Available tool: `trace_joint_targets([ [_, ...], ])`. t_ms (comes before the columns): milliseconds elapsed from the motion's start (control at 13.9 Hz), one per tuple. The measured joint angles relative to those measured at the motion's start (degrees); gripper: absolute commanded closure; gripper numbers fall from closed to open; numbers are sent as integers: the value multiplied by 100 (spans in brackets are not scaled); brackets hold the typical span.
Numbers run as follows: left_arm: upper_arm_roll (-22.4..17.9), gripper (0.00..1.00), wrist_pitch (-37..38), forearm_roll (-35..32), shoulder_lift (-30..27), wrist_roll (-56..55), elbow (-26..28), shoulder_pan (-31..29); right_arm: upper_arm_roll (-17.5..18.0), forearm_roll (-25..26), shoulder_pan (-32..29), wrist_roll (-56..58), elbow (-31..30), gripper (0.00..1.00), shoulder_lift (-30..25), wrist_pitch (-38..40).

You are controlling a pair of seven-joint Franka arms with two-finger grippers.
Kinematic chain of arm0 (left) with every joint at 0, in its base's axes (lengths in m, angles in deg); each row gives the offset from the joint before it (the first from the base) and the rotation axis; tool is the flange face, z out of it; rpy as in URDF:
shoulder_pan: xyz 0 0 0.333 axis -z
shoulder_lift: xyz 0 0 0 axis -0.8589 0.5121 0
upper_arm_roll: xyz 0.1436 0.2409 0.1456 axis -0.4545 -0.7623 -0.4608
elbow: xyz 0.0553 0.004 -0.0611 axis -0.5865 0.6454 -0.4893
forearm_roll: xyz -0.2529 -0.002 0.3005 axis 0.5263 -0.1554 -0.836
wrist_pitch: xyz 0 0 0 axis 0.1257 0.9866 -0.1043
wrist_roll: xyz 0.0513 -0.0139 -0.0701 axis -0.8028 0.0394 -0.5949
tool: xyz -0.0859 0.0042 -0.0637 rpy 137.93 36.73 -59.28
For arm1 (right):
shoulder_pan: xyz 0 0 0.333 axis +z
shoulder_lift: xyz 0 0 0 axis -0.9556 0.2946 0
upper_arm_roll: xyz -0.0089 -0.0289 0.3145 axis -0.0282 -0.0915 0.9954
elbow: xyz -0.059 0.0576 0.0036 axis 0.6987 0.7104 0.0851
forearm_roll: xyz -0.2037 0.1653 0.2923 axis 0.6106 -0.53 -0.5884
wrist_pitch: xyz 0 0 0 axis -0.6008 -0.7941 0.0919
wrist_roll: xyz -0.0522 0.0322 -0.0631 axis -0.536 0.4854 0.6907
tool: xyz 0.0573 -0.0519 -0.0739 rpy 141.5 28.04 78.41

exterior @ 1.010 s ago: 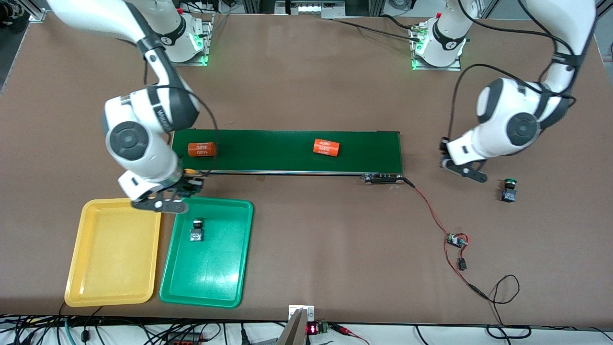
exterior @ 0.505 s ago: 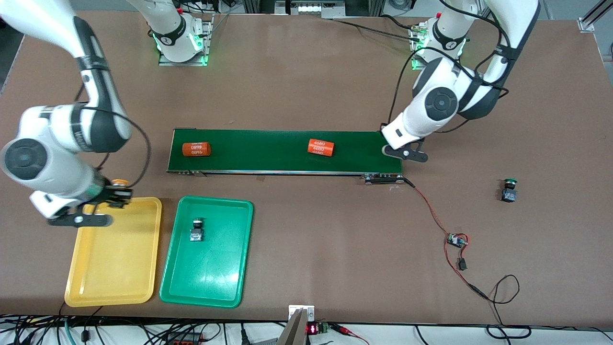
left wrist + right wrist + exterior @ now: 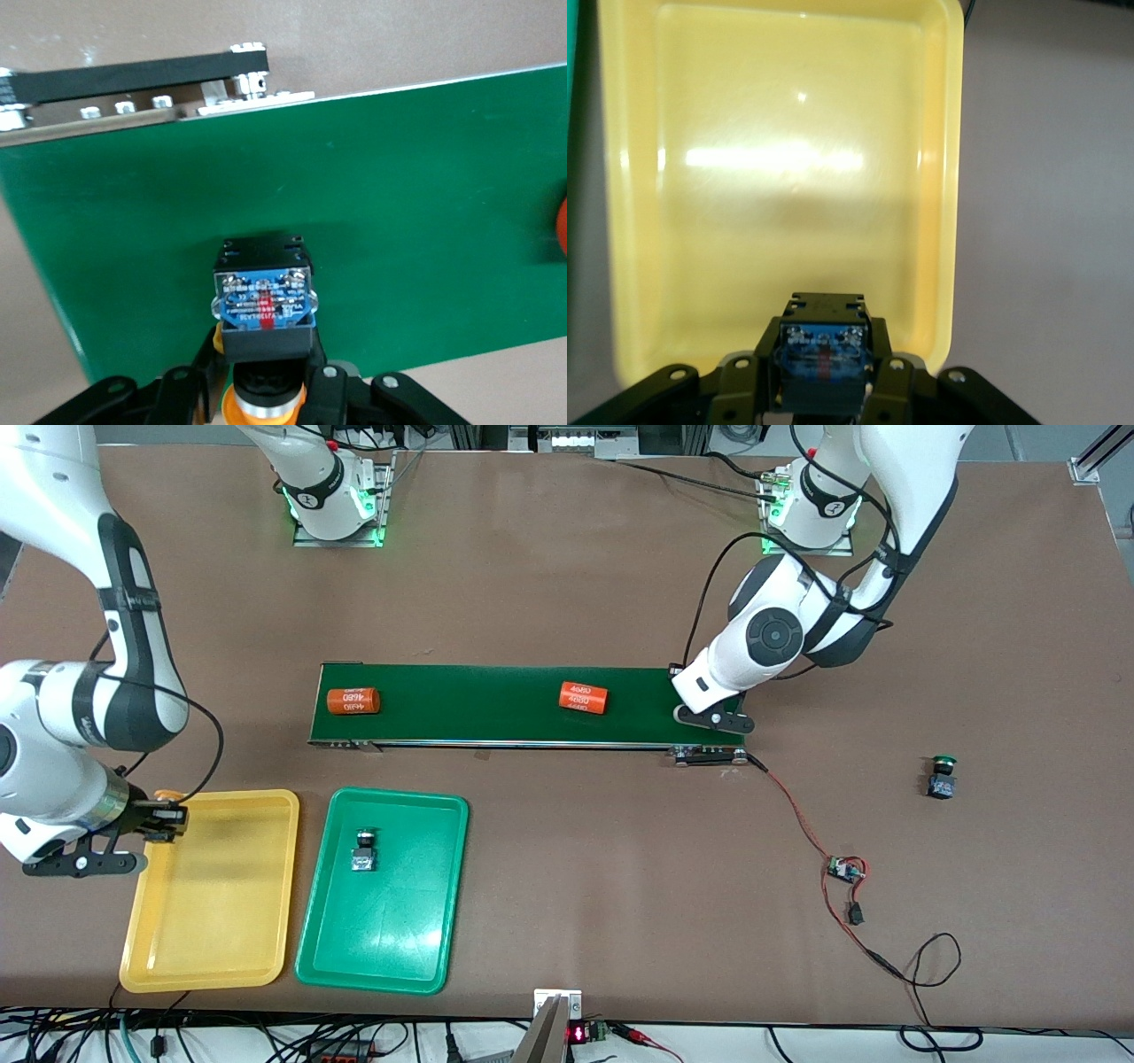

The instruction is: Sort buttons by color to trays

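The right wrist view's edge cuts off the held button (image 3: 821,359).

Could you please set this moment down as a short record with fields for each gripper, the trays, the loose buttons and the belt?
right gripper: shut on a yellow-capped button, over the yellow tray's edge
left gripper: shut on another yellow-capped button, over the conveyor belt's end
yellow tray: holds no button
green tray: one button inside
loose button: green cap, on the table toward the left arm's end
conveyor belt: two orange cylinders
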Motion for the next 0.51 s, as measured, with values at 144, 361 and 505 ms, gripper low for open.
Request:
trace_joint_targets([
  [144,-35,0,-47,0,62,0,-22,0,-129,0,-34,250,19,75,286,-505],
  [361,-108,0,-117,0,49,2,-91,-5,-169,0,-93,370,39,75,614,-1084],
  [505,-183,0,39,-1,-128,-30,-179,-69,-171,0,-92,375,44,75,817,-1401],
])
